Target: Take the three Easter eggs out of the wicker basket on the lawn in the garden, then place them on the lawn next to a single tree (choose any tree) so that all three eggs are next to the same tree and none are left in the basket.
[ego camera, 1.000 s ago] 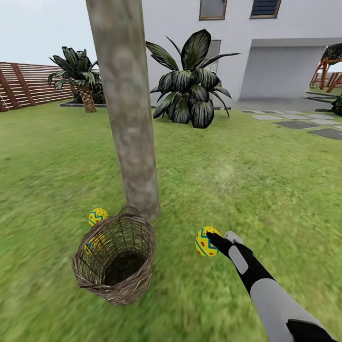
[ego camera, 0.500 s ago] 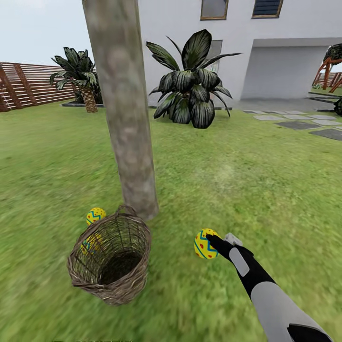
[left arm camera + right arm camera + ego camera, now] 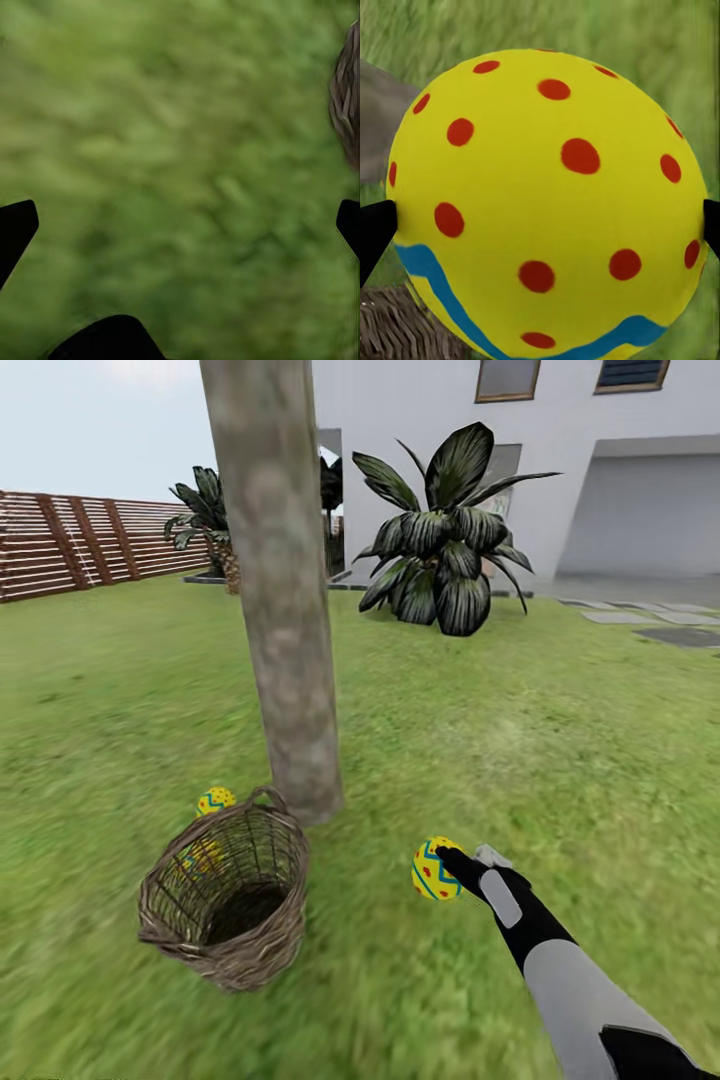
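My right gripper (image 3: 450, 860) is shut on a yellow Easter egg (image 3: 432, 870) with red spots and blue bands, held low over the lawn (image 3: 520, 760) to the right of the tree trunk (image 3: 285, 620). In the right wrist view that egg (image 3: 547, 187) sits between the fingertips (image 3: 373, 234) of the gripper (image 3: 544, 225). The wicker basket (image 3: 225, 905) stands tilted at the foot of the tree. A second egg (image 3: 215, 800) lies on the grass behind it by the trunk. A third egg (image 3: 200, 857) shows through the weave; inside or behind, I cannot tell. My left gripper (image 3: 180, 225) hangs open over grass.
A broad-leaved plant (image 3: 445, 560) stands beyond the tree before a white house (image 3: 600, 470). A brown slatted fence (image 3: 70, 545) runs at the far left, with a small palm (image 3: 215, 525) near it. Grey paving stones (image 3: 650, 625) lie at the far right. The basket's rim (image 3: 346, 105) edges the left wrist view.
The whole picture has shifted to the right, so the camera has turned. The right gripper keeps the egg at about the same spot in view. The basket and the eggs by it stay near the trunk.
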### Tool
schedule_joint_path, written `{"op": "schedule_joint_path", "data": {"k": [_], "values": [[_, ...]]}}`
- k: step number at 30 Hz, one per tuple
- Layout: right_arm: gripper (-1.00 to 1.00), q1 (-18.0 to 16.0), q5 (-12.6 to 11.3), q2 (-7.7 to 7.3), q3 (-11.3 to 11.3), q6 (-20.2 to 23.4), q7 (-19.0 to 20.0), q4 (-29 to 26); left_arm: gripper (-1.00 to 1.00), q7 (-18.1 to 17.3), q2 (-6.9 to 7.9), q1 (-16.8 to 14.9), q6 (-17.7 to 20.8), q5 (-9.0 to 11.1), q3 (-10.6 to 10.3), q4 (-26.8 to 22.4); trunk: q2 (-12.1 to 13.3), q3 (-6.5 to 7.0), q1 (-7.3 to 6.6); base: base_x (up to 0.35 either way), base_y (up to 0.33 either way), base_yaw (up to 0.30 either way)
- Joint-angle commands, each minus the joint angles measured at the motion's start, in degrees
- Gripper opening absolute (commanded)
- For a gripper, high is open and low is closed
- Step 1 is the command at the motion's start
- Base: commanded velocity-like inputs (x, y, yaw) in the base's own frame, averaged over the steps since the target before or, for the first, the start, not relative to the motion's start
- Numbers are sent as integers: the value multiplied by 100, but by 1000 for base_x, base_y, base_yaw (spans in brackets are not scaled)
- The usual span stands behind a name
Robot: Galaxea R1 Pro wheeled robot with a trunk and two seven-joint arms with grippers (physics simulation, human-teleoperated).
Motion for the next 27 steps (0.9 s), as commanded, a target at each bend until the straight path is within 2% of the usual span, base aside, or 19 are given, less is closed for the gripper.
{"op": "schedule_joint_path", "data": {"k": [1, 8, 13, 21, 27], "values": [[-100, -28, -71, 67, -21, 12, -123, -5, 100, -10, -4, 2, 16, 39, 9, 0, -2, -2, 1, 212, -266, 271], [-100, -73, -95, 429, -33, -29, -271, 10, 100, -24, -69, 75, -16, 46, 17, 17, -2, 16, 1, 233, -254, 271], [-100, -75, -126, 475, -42, -187, -288, 157, 100, 18, -75, 130, -17, 42, 17, 53, -2, 29, 1, 267, -214, 271], [-100, -73, -138, 500, -43, -196, -310, 370, 100, 78, -65, 132, -17, 45, 23, 86, -2, 53, 1, 199, -270, 271], [-100, -75, -285, 517, -35, -196, -333, 491, 100, 69, -62, 133, -17, 51, 26, 111, -2, 72, 1, 71, -314, 271]]}}
